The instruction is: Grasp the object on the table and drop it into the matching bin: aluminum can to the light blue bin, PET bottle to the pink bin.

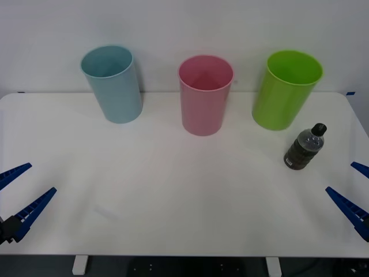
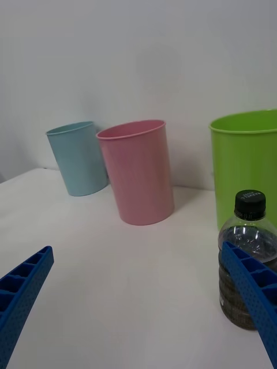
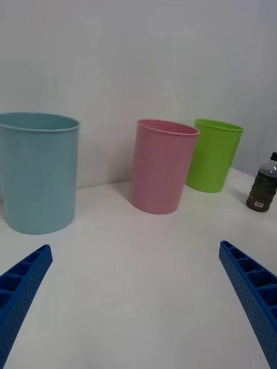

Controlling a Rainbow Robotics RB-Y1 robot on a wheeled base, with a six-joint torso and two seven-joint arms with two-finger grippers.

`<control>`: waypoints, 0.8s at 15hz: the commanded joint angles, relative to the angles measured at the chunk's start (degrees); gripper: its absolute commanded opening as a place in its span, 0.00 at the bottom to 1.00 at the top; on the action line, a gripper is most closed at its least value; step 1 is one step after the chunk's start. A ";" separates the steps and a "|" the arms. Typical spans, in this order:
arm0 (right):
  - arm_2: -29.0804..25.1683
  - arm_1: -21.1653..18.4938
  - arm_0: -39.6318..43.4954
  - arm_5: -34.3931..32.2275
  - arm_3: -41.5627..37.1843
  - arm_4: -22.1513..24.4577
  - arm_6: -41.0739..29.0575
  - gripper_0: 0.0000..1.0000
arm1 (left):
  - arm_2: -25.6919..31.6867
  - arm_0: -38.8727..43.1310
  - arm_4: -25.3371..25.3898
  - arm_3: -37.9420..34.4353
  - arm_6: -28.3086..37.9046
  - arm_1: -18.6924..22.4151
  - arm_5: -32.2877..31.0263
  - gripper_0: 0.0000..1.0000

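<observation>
The PET bottle [image 1: 304, 147], small with a black cap and dark olive-brown body, stands upright on the white table [image 1: 173, 196] at the right, just in front of a lime green bin. The pink bin [image 1: 204, 95] stands at the back centre and the light blue bin [image 1: 112, 83] at the back left. My right gripper [image 1: 340, 177] is open near the table's right front edge, a little short of the bottle [image 2: 245, 259], which stands by one finger. My left gripper [image 1: 40, 179] is open at the left front edge, holding nothing.
A lime green bin [image 1: 285, 89] stands at the back right, close behind the bottle. A plain white wall rises behind the three bins. Bare tabletop stretches across the middle and front between the two grippers.
</observation>
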 commanded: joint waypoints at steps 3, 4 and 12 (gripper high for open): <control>0.12 -0.03 -0.40 0.21 0.96 0.37 0.09 1.00 | 0.00 0.00 0.00 0.00 0.00 0.00 0.00 1.00; 0.64 -0.47 -0.31 0.57 1.05 0.37 0.09 1.00 | 0.00 0.00 0.00 0.00 0.00 0.00 0.00 1.00; 4.16 -1.26 0.48 10.15 1.48 0.46 2.20 1.00 | 0.00 0.00 0.00 0.00 0.00 0.00 0.00 1.00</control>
